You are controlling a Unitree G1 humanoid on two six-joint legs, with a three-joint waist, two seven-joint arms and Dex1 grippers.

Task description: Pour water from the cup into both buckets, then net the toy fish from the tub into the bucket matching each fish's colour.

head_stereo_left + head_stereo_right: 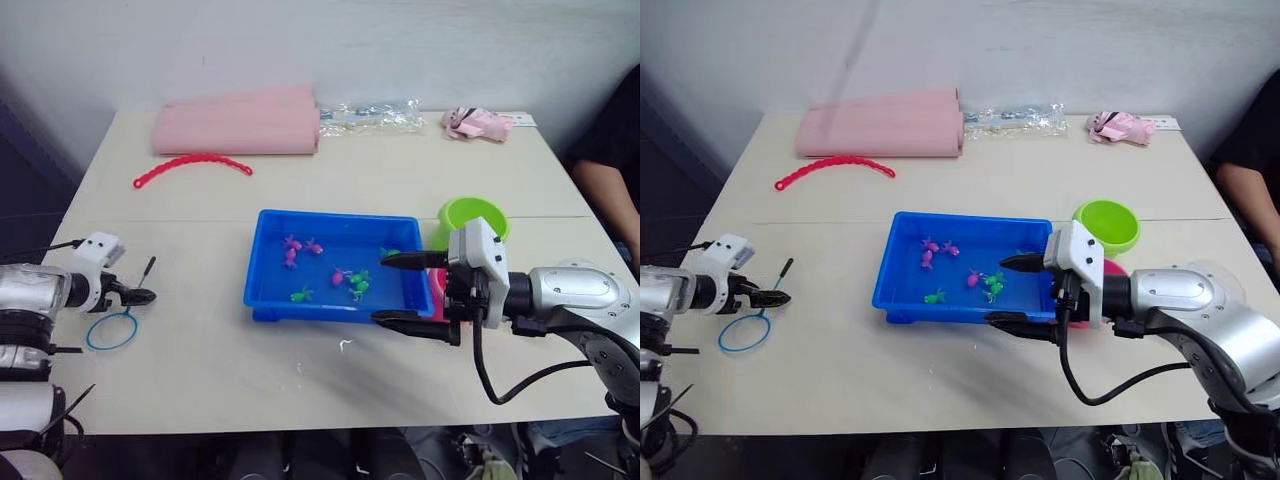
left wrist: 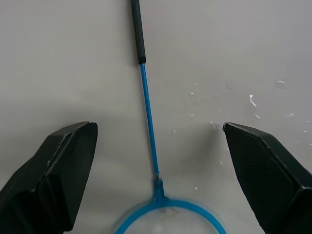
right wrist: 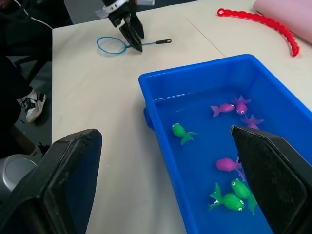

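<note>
The blue tub (image 1: 330, 217) sits mid-table and holds several pink fish (image 1: 292, 244) and green fish (image 1: 300, 295). My right gripper (image 1: 402, 290) hangs open over the tub's right end, and the fish (image 3: 224, 108) lie between its fingers in the right wrist view. Just behind it stands the green bucket (image 1: 472, 220), while the pink bucket (image 1: 1110, 268) is mostly hidden by the wrist. The net (image 1: 110, 331) lies flat on the table at the left. My left gripper (image 2: 161, 180) is open, straddling the net's thin handle (image 2: 148, 122) without touching it. The cup is partly in view behind my right arm.
A rolled pink cloth (image 1: 237, 125), a red beaded strip (image 1: 190, 165), a clear plastic bag (image 1: 370, 115) and a small pink item (image 1: 478, 122) lie along the far side. A person (image 1: 610, 160) sits at the table's right edge. Water drops (image 2: 253, 100) dot the table near the net.
</note>
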